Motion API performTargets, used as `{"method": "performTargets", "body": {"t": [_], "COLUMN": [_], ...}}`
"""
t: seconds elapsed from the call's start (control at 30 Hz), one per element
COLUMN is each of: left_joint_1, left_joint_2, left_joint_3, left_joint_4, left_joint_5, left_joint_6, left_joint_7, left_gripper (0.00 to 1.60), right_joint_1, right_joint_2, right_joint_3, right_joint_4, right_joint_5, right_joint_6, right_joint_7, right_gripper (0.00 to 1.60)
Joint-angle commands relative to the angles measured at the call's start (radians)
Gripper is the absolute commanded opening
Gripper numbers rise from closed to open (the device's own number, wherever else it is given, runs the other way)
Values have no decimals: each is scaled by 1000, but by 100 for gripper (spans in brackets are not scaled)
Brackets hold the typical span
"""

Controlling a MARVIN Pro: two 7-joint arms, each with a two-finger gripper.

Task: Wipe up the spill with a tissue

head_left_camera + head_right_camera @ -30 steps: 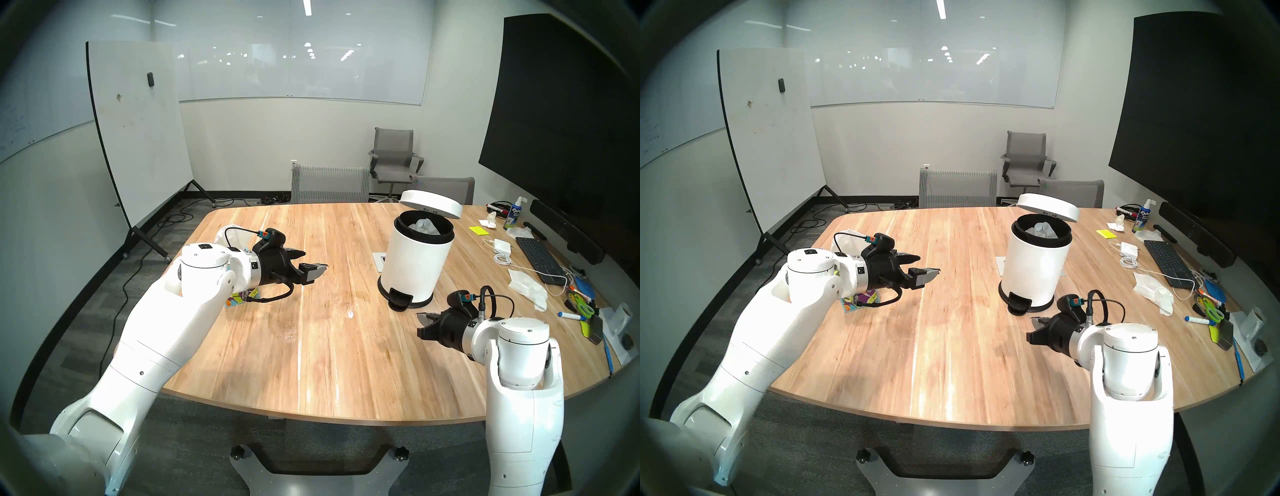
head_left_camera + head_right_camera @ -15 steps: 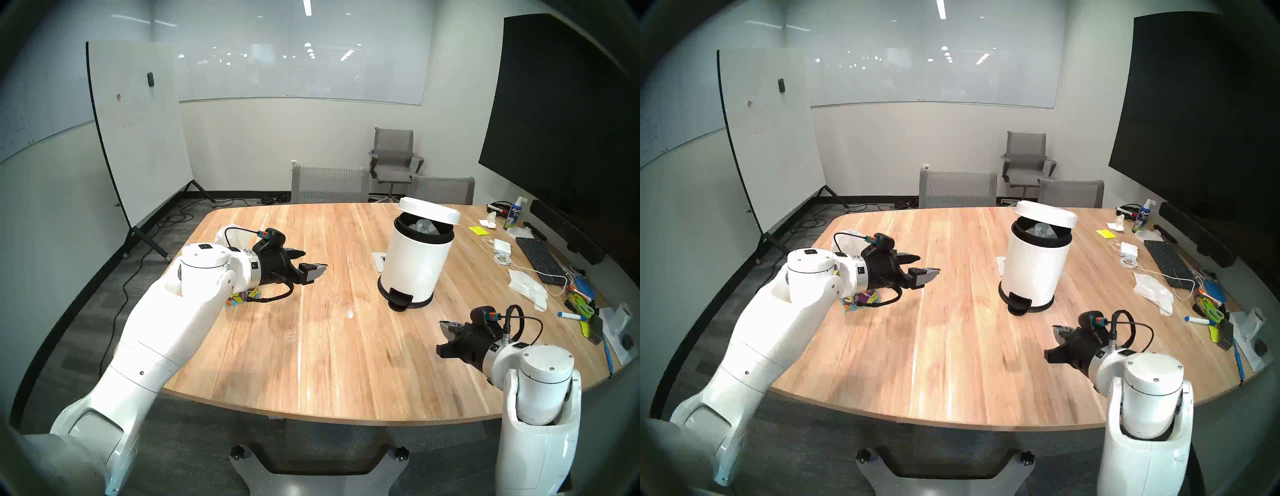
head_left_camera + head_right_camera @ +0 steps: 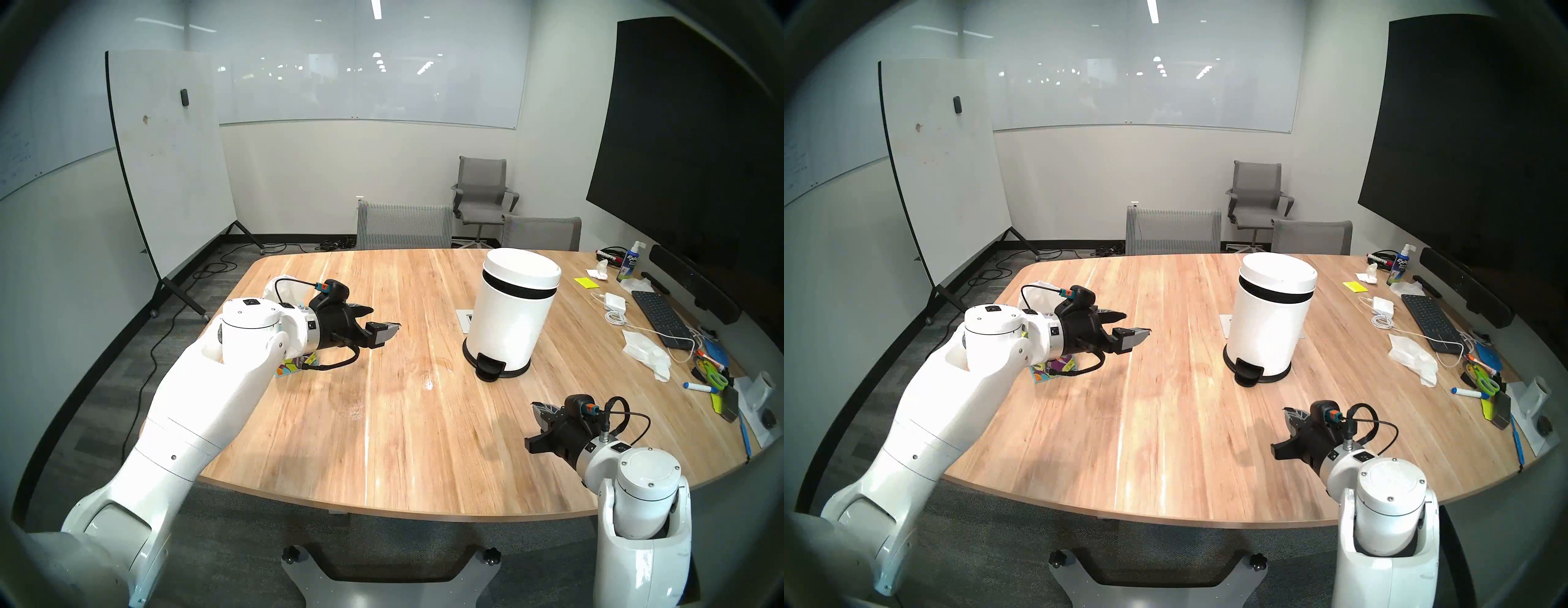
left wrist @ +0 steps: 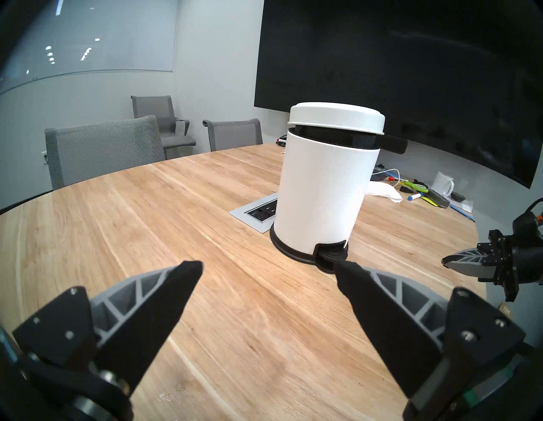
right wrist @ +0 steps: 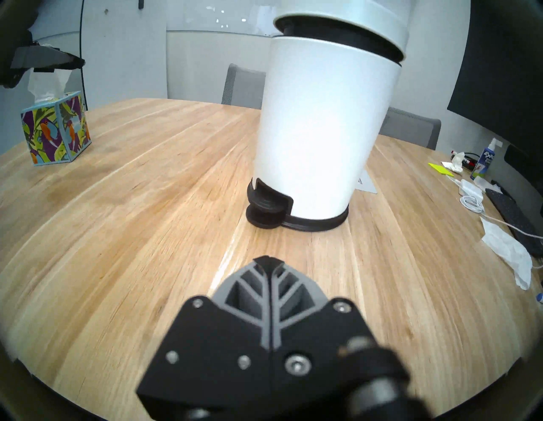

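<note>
Pedal bin with its lid down on the wooden meeting table, an arm on each side

The white pedal bin [image 3: 1267,322] stands right of the table's [image 3: 1166,446] middle, nearer the far edge, black pedal facing the near edge. The left gripper [image 3: 1129,327] hovers over the left side with its fingers spread and empty, above a colourful tissue box [image 3: 1055,367] (mostly hidden by the wrist). The right gripper [image 3: 1289,415] hangs near the table's near right edge, well apart from the pedal. Along the right edge lie a keyboard [image 3: 1431,320], a crumpled white tissue [image 3: 1414,358], scissors and markers.
</note>
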Motion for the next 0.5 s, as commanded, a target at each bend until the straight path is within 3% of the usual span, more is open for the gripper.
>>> {"method": "performTargets", "body": {"t": [0.0, 0.2, 0.47], "left_joint_1": [-12, -12, -11], "left_joint_2": [-2, -2, -1], "left_joint_3": [-7, -7, -7], "left_joint_4": [-15, -16, -17], "left_joint_5": [-1, -2, -2], "left_joint_6": [-7, -7, -8], "left_joint_7": [0, 1, 2], "left_gripper": [160, 160, 160], "right_joint_1": [46, 37, 21], "right_joint_2": [-2, -10, -16], "right_joint_3": [-19, -17, -11], "right_joint_4": [-57, -77, -81], "right_joint_5": [27, 49, 67], "right_joint_6": [-117, -196, -237], "right_joint_7": [-22, -29, -31], "right_gripper": [0, 0, 0]}}
